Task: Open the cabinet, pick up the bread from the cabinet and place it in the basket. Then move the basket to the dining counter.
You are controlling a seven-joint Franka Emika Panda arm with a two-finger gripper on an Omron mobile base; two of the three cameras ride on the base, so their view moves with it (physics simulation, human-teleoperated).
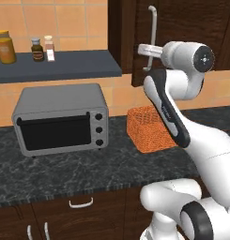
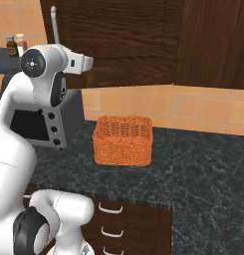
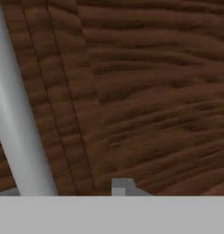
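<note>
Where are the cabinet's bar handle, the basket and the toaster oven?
bar handle [image 1: 153,33]: left base view, on the upper stretch of the silver bar.
basket [image 2: 123,142]: right base view, on its front woven wall.
toaster oven [image 1: 53,132]: left base view, on its dark glass door.

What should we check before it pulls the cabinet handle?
1. Cabinet door shut, pull not yet done: ok.
2. Hand at handle height: ok; the gripper sits beside the bar in the left base view.
3. Handle between the fingers: not ok; in the hand view the bar runs along the left edge, off-centre from the finger tip.
4. Gripper open or shut: cannot tell.
5. Basket below the cabinet, upright on the black counter, with nothing in it: ok.
6. Bread location: cannot tell; the door is shut.
</note>
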